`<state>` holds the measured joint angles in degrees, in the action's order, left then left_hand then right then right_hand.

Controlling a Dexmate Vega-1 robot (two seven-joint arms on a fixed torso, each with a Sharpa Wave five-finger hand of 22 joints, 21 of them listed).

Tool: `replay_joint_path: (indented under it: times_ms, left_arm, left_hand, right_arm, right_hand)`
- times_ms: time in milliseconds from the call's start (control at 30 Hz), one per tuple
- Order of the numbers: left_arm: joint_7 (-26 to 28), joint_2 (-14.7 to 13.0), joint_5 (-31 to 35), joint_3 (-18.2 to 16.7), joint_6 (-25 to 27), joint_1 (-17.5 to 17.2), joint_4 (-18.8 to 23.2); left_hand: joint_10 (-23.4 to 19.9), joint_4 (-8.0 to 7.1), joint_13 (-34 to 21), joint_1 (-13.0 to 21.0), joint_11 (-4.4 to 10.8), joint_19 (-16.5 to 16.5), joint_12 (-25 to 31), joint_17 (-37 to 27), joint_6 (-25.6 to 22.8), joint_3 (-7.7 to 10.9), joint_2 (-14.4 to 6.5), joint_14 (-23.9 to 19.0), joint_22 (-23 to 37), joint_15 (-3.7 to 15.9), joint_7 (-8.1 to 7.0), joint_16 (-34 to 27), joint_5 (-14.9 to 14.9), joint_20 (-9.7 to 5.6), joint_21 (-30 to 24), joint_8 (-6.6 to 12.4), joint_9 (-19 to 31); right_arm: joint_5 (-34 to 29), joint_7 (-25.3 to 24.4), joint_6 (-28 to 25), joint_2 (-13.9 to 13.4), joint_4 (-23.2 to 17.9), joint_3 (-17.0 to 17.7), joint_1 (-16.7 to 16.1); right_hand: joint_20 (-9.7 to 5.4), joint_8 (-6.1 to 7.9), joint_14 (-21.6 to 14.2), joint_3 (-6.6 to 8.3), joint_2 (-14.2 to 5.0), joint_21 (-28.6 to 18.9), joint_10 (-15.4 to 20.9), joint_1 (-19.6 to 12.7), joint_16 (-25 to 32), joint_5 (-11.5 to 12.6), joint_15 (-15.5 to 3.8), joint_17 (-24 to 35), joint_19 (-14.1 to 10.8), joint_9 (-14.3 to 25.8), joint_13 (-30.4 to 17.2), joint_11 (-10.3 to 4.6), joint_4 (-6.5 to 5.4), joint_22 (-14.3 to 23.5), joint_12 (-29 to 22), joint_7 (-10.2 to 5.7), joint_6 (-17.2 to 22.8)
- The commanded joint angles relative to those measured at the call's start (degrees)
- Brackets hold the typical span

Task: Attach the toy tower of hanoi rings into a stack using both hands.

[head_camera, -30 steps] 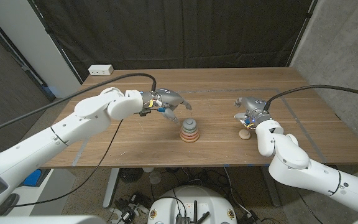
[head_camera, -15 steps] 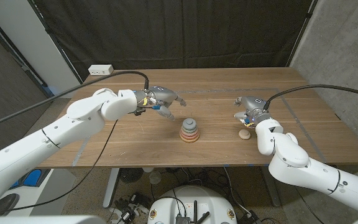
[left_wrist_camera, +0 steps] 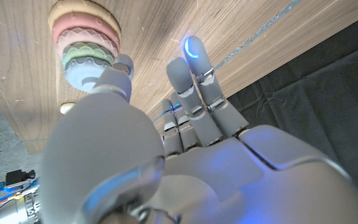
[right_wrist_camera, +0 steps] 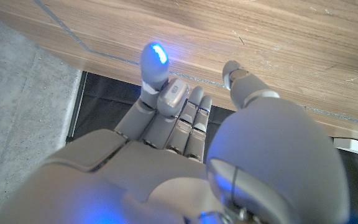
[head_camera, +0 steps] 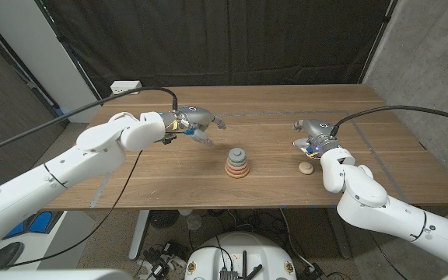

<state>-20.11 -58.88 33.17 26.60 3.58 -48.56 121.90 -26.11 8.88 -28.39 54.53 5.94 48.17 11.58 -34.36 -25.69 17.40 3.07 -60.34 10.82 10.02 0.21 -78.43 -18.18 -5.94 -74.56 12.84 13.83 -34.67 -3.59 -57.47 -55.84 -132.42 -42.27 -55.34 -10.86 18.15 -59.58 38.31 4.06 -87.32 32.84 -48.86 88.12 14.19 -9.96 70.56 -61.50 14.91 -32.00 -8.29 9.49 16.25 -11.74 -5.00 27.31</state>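
Currently the left robot hand (head_camera: 199,124) is hovering over the desk (head_camera: 169,175) with nothing in it, its fingers (left_wrist_camera: 194,68) spread apart and reaching out toward the middle of the desk. Seen from the left wrist, those fingers are extending straight and separated, one tip glowing blue, and none of them is touching wood or toy. The left arm is stretching in from the desk's left front corner, a black cable (head_camera: 138,93) arching above it.

Just beside and in front of that robot hand, the ring stack (head_camera: 238,162) is standing upright near the desk's centre: a wide orange ring at the bottom, then pink, then green, with a grey-blue rounded piece on top. The left wrist view is showing the same stack (left_wrist_camera: 84,43) close to the thumb, apart from it.

Over on the right side, the right robot hand (head_camera: 311,134) is also holding nothing, its fingers (right_wrist_camera: 154,71) open and pointing in over the desk in the right wrist view. A small tan piece (head_camera: 306,168) is lying on the desk just in front of that robot hand, well apart from the stack; I cannot tell whether it is a ring or a cap.

A white power strip (head_camera: 126,87) is sitting at the far left corner.
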Motion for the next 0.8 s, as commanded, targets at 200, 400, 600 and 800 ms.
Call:
replay_joint_path:
  times_ms: [200, 400, 600, 800]
  left_arm:
    - [2.7, -0.7, 1.1, -0.5, 8.3, -2.3, 1.0]
    - [4.9, -0.8, 3.5, -0.2, 12.7, -4.1, 1.8]
    - [6.8, -0.8, 3.0, -0.4, 15.3, -5.6, 1.8]
    - [8.4, -0.8, 3.1, 0.0, 17.5, -6.7, 1.8]
  left_hand:
    - [-1.3, 0.35, 0.2, 1.4, 0.07, 1.5, 0.5, -1.1, -0.9, 0.46, -0.4, -1.3, 0.1, 2.45, -0.2, -1.5, -0.3, -5.95, -0.7, 0.31, -0.1]
    - [-1.4, 0.3, 0.5, 1.6, -0.02, 1.6, 0.3, -1.8, -0.9, 0.57, -0.4, -1.6, 0.1, 2.44, -0.09, -2.2, -0.4, -5.92, -0.8, 0.16, -0.2]
    - [-1.1, 0.24, 0.7, 1.7, -0.13, 1.6, 0.1, -1.4, -0.7, 0.62, -0.4, -1.0, 0.0, 2.44, 0.05, -1.8, -0.5, -5.94, -0.7, -0.02, -0.3]
    - [-1.0, 0.13, 0.9, 1.6, -0.24, 1.7, 0.0, -2.0, -0.6, 0.61, -0.5, -1.5, 0.0, 2.44, 0.08, -2.4, -0.5, -5.92, -0.8, -0.18, -0.5]
  right_arm:
    - [1.5, -2.2, 4.0, -0.8, 0.8, 2.3, -1.3]
    - [2.0, -2.7, 5.8, -1.3, 0.8, 3.3, -2.0]
    - [2.3, -2.6, 7.0, -1.9, 0.4, 4.1, -2.9]
    - [2.9, -2.3, 8.1, -2.0, 0.5, 4.7, -3.3]
  right_hand:
    - [-1.68, 0.06, -0.5, 0.26, -0.03, -0.4, 0.0, -0.2, 0.1, 0.2, -2.4, 0.1, -0.1, 0.2, -0.1, -0.04, 0.0, 0.1, 0.3, -0.04, 0.1]
    - [-1.68, -0.06, -0.4, 0.2, 0.26, -0.3, -0.5, -0.2, 0.2, 0.1, -2.41, 0.1, 0.0, 0.3, -0.1, -0.02, 0.1, 0.0, 0.5, 0.0, -0.4]
    - [-1.7, -0.06, -0.3, 0.17, 0.69, -0.4, -2.0, -0.2, 0.2, -0.1, -2.41, 0.1, 0.0, 0.5, 0.1, 0.45, 0.23, 0.1, 1.0, 0.12, -0.7]
    - [-1.7, -0.05, -0.2, 0.18, 0.84, -0.3, -2.6, -0.3, 0.1, -0.3, -2.41, 0.1, 0.1, 0.6, 0.3, 0.59, 0.23, 0.1, 1.1, 0.13, -0.9]
